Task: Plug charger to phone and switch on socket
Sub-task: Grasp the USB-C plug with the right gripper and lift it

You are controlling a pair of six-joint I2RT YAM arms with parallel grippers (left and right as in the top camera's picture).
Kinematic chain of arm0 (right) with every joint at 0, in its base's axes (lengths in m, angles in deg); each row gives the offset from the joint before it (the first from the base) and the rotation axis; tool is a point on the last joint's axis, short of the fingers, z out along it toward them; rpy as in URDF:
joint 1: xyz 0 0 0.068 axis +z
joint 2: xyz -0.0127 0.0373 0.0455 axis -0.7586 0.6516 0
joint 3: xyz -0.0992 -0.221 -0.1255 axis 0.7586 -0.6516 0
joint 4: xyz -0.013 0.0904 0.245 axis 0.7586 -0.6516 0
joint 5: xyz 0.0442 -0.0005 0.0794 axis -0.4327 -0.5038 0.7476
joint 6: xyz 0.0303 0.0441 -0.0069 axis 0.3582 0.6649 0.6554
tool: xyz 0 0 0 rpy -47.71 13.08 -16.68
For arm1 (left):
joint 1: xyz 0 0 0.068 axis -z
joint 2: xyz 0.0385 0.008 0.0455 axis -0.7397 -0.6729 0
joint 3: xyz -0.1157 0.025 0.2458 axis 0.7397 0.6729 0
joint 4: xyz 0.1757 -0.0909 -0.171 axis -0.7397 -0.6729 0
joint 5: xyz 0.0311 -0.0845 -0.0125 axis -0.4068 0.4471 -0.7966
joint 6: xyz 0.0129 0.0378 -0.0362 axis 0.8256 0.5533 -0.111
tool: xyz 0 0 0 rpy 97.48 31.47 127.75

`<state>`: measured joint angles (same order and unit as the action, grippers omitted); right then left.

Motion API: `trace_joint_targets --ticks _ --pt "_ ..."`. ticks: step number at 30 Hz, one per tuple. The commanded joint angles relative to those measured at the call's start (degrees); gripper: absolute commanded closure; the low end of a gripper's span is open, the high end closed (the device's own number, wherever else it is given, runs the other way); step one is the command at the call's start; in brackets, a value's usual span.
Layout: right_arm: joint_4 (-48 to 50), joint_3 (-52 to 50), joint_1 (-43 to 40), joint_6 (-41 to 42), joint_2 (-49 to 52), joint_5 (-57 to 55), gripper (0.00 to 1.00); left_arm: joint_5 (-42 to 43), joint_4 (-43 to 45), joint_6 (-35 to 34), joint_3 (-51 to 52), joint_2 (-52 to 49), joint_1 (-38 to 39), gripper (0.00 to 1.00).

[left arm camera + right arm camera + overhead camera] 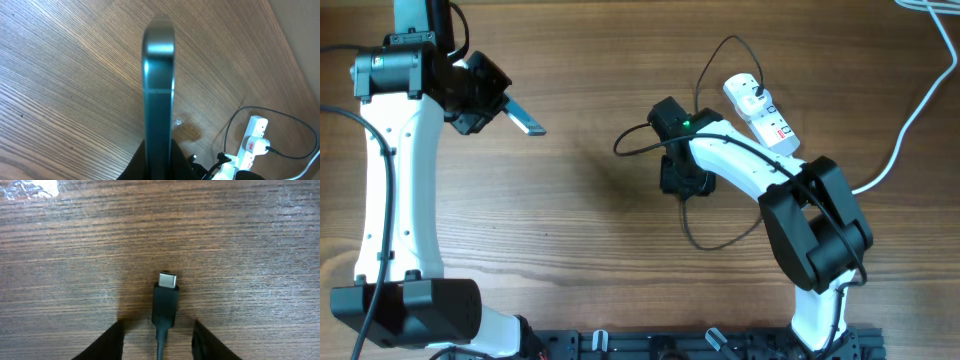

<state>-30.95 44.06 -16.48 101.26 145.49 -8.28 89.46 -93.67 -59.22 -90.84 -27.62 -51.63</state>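
My left gripper (pixel 492 100) is shut on the phone (pixel 526 118) and holds it above the table at the far left. In the left wrist view the phone (pixel 159 90) shows edge-on as a teal bar between the dark fingers (pixel 159 167). The charger cable (pixel 705 240) loops across the middle of the table, its black plug (pixel 752 95) seated in the white socket strip (pixel 765 112). My right gripper (pixel 680 178) is low over the table. In the right wrist view its open fingers (pixel 157 342) straddle the connector tip (pixel 166 300) without touching it.
A thick white cord (pixel 920 95) runs from the strip's near end off the right edge. The strip also shows in the left wrist view (pixel 252 145). The right arm's white links (pixel 750 165) lie between the strip and the table's front edge.
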Motion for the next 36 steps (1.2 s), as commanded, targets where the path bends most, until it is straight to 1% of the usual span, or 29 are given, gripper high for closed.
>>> trace_joint_targets --ticks 1,3,6,9,10,15,21,23,29,36 --pt "0.09 0.15 0.07 -0.87 2.47 0.37 0.58 -0.72 0.04 -0.31 -0.17 0.02 -0.04 0.96" --pt "0.09 0.13 0.07 -0.85 2.47 0.35 0.63 -0.72 0.02 -0.31 -0.17 0.04 -0.04 0.96" --pt "-0.04 0.13 -0.04 -0.94 2.49 0.39 0.63 -0.72 -0.04 -0.31 -0.17 0.04 -0.04 0.96" --pt "-0.15 0.07 -1.11 -3.89 2.62 1.73 0.64 -0.72 -0.22 -0.11 -0.17 0.04 -0.04 0.96" --pt "-0.07 -0.33 -1.57 -3.85 2.69 1.95 0.67 -0.72 -0.22 -0.13 -0.17 0.04 -0.04 0.96" --pt "0.63 -0.92 -1.92 -5.38 2.69 3.82 0.76 -0.72 -0.20 -0.13 -0.17 0.02 -0.04 0.96" --pt "-0.59 -0.92 -1.92 -2.80 2.69 3.32 0.75 -0.72 -0.20 -0.13 -0.17 0.04 -0.04 0.96" --pt "-1.03 -0.92 -1.90 -2.19 2.69 3.34 0.78 -0.70 -0.20 -0.13 -0.17 0.02 -0.04 0.96" --pt "-0.96 -1.66 -0.50 -0.63 2.69 1.64 0.78 -0.72 -0.17 -0.13 -0.17 0.02 -0.07 0.96" --pt "-0.98 -1.66 -0.48 -0.66 2.69 1.64 0.83 -0.72 -0.17 -0.13 -0.17 0.04 -0.04 0.96"
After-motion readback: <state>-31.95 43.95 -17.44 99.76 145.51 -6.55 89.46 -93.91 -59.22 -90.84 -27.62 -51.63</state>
